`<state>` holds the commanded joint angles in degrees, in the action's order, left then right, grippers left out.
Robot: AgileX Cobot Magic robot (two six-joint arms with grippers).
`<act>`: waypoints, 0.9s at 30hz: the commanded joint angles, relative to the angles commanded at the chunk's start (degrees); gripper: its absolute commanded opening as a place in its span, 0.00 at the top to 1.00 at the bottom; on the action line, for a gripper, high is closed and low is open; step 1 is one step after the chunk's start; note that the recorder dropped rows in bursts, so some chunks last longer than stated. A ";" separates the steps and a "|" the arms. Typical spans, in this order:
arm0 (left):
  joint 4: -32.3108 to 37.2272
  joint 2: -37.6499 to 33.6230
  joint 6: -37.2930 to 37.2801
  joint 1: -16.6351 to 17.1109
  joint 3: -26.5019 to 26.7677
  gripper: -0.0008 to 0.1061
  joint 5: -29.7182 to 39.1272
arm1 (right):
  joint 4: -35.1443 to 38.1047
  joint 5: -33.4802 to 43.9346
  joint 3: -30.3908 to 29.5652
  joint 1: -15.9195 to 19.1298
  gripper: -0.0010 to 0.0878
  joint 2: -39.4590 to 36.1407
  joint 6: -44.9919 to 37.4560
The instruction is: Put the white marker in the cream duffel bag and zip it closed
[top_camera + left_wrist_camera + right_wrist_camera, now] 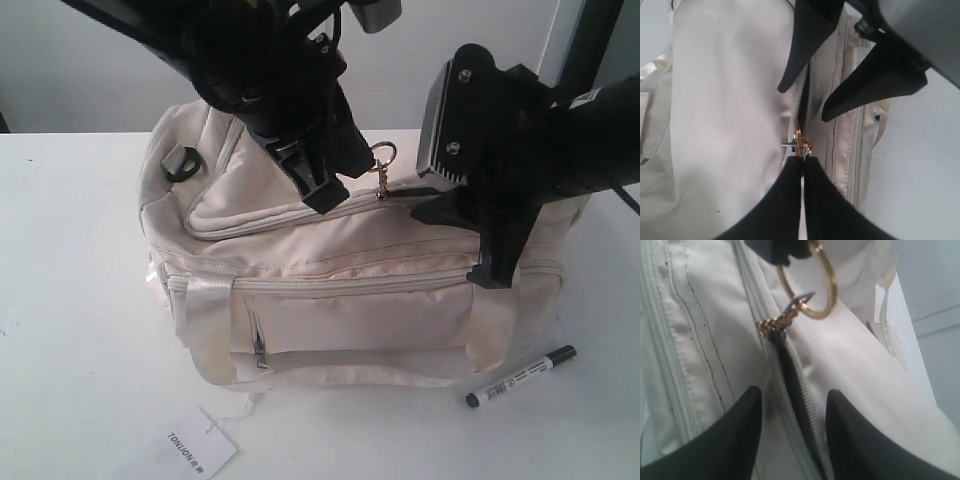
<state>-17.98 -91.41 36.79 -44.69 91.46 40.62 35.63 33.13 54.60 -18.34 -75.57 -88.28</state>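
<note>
The cream duffel bag (350,290) stands on the white table, its curved top zipper (790,370) partly open and showing a dark gap. My left gripper (803,159) is shut on the gold ring pull (832,287) at the zipper slider, seen in the exterior view on top of the bag (384,157). My right gripper (795,392) is open, one finger on each side of the open zipper stretch, low over the bag's right top (465,240). The white marker (520,376) lies on the table in front of the bag's right end, clear of both grippers.
A white paper tag printed TONLION (200,445) lies on a string at the front left of the bag. Two satin straps (205,320) hang down the bag's front face, beside a front zip pocket (260,345). The table (70,300) extends left and right.
</note>
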 joint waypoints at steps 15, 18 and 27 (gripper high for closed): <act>0.00 0.00 0.00 0.00 0.00 0.99 0.10 | 0.16 1.15 0.00 0.00 0.99 0.00 -0.02; 0.67 0.00 0.00 0.00 0.00 0.99 0.41 | 0.16 1.15 0.00 0.00 0.99 0.00 -0.02; 6.99 0.00 0.00 0.00 0.00 0.99 4.89 | 0.16 1.04 0.00 0.00 0.99 0.58 -0.02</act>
<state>-10.99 -91.41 36.79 -44.69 91.46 45.51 35.79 34.17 54.60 -18.34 -74.98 -88.30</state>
